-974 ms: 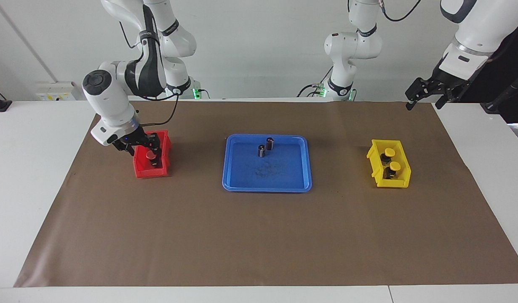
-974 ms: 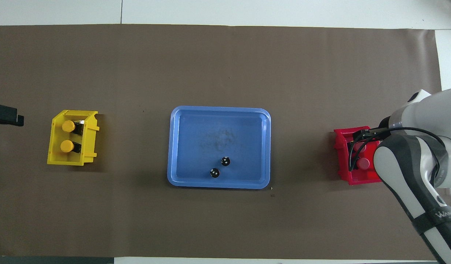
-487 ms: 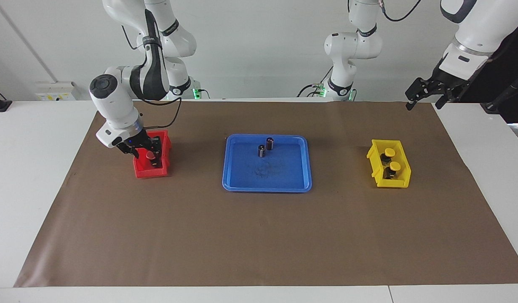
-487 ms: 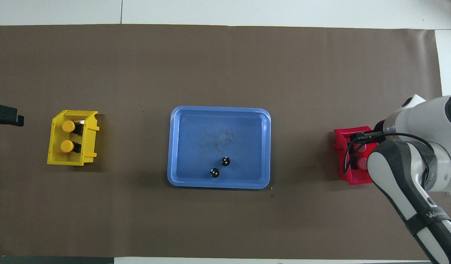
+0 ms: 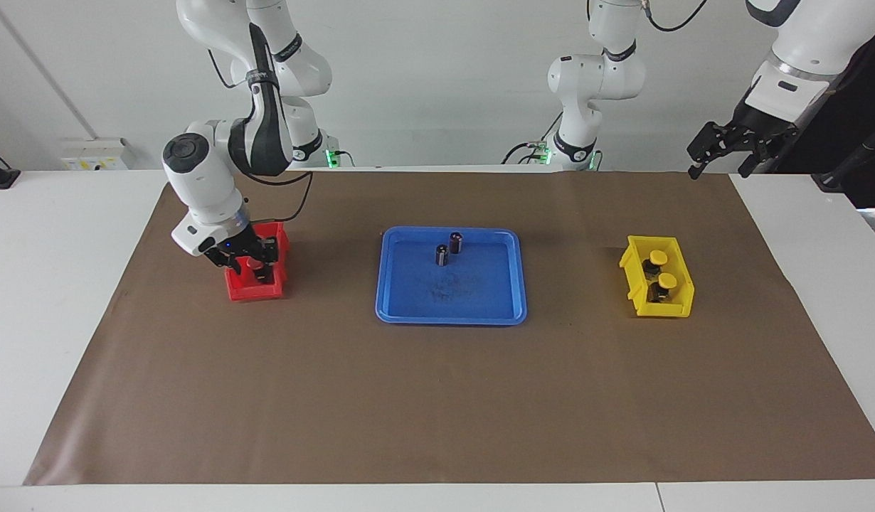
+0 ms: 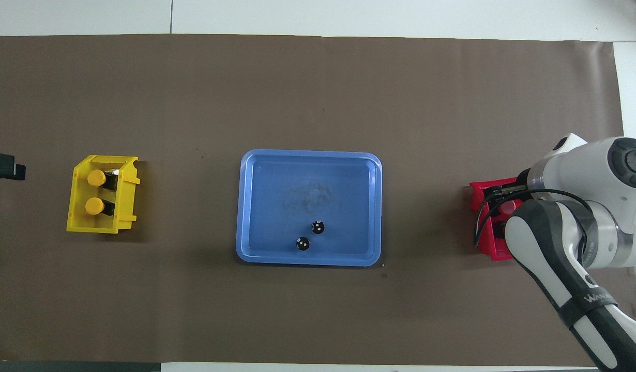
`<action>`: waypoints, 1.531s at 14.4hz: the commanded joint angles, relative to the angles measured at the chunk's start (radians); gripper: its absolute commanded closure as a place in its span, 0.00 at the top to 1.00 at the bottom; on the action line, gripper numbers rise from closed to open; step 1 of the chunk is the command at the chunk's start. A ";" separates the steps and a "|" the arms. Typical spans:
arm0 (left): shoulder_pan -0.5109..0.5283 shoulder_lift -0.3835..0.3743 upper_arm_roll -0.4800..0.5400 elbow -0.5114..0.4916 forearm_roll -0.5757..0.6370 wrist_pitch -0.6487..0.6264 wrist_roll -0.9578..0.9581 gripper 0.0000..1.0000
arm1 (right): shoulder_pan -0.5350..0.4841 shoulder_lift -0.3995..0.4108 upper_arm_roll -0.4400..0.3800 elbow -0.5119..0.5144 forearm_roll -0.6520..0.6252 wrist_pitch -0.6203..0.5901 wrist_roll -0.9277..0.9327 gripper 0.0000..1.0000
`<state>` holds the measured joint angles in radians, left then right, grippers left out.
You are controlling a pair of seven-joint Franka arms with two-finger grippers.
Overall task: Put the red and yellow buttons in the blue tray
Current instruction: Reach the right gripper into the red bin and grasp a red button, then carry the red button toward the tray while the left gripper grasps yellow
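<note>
Toward the right arm's end of the tabletop (image 5: 409,398), the right arm has lowered its gripper a little. The right gripper (image 5: 250,262) now sits down inside the red bin (image 5: 256,291), right at a red button (image 5: 255,262). I cannot tell whether it is clenched on that button yet. In my judgement the first pick is in hand, with nothing lifted so far.

The blue tray (image 5: 452,320) in the middle is unchanged. It holds only two dark cylinders (image 5: 442,254) and no buttons, so the task is barely begun.

Both yellow buttons (image 5: 658,256) sit untouched in the yellow bin (image 5: 669,309).

The left gripper (image 5: 722,158) waits with its jaws spread and empty. It has drifted slightly higher over the tabletop's edge at the left arm's end.
</note>
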<state>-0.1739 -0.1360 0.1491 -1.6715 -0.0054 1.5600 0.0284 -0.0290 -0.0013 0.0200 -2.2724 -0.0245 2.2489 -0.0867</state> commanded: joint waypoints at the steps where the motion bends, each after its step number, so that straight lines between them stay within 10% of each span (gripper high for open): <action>1: 0.010 0.001 -0.002 -0.022 0.004 0.038 0.028 1.00 | -0.002 -0.017 0.001 -0.044 0.005 0.027 -0.002 0.66; 11: 0.051 0.046 -0.003 -0.305 0.025 0.392 0.111 1.00 | -0.043 -0.028 0.001 -0.062 0.006 0.020 -0.099 0.51; 17: 0.093 0.108 -0.003 -0.416 0.024 0.491 0.114 0.89 | -0.029 -0.025 0.001 -0.047 0.005 0.000 -0.093 0.15; 22: 0.091 0.105 -0.003 -0.478 0.018 0.526 0.067 0.77 | -0.029 0.038 0.003 0.224 -0.014 -0.291 -0.105 0.14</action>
<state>-0.0880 -0.0110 0.1514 -2.1136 0.0073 2.0577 0.1219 -0.0563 -0.0038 0.0206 -2.1906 -0.0260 2.0862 -0.1698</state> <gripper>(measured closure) 0.211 0.586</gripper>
